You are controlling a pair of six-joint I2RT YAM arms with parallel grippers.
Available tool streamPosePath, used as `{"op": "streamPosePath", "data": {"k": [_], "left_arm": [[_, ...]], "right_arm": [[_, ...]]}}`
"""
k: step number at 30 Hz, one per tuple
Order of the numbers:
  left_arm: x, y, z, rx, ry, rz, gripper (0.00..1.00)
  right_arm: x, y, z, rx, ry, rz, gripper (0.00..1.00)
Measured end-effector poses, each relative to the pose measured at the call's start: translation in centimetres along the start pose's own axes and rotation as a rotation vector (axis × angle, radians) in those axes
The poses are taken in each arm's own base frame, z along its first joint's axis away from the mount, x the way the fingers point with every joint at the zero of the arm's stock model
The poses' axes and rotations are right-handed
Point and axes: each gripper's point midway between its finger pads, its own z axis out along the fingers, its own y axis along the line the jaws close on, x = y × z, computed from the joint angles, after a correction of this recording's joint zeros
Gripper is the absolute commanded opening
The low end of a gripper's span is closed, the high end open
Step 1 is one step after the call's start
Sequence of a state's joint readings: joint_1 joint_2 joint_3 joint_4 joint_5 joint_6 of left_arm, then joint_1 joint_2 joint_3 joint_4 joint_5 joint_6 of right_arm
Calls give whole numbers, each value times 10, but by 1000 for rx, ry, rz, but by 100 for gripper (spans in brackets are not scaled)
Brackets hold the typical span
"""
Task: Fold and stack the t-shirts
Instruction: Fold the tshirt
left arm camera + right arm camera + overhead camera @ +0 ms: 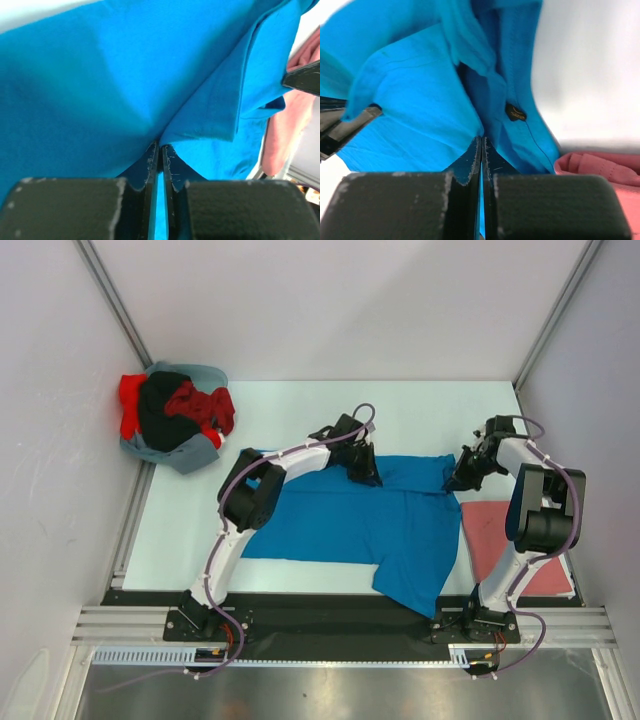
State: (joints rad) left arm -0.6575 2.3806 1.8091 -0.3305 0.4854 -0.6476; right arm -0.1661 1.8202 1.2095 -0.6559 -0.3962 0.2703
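A bright blue t-shirt (350, 525) lies spread across the middle of the table, one part hanging toward the front edge. My left gripper (365, 478) is at its far edge, shut on a fold of the blue cloth (161, 146). At the shirt's far right corner my right gripper (455, 483) is also shut on blue cloth (481, 138), near a small black label (515, 112). A dull pinkish-red t-shirt (500, 535) lies flat at the right, beside the blue one. The other t-shirts, red and black, sit in a heap (175, 418) in a grey-blue tub at the back left.
White walls with metal rails close in the table on the left, back and right. The heap of shirts lies off the mat's back left corner. The pinkish-red cloth (600, 167) shows just right of the right gripper.
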Motion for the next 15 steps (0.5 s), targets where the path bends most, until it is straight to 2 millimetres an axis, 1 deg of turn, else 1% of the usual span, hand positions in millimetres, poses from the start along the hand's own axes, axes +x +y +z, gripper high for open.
{"op": "streamPosePath", "data": {"k": [4,7,10,15], "left_arm": [[4,3,-5,26,10,-22,18],[7,5,-8,41,22,-34,21],[9,4,-10,68,33,-37,25],[15,2,-13,94,50,-42,27]], "right_arm": [[6,-5,3,10,14,2,0],[11,-10,5,24,27,2,0],[12,-12,5,33,26,3,0],[11,-17,4,58,23,5,0]]}}
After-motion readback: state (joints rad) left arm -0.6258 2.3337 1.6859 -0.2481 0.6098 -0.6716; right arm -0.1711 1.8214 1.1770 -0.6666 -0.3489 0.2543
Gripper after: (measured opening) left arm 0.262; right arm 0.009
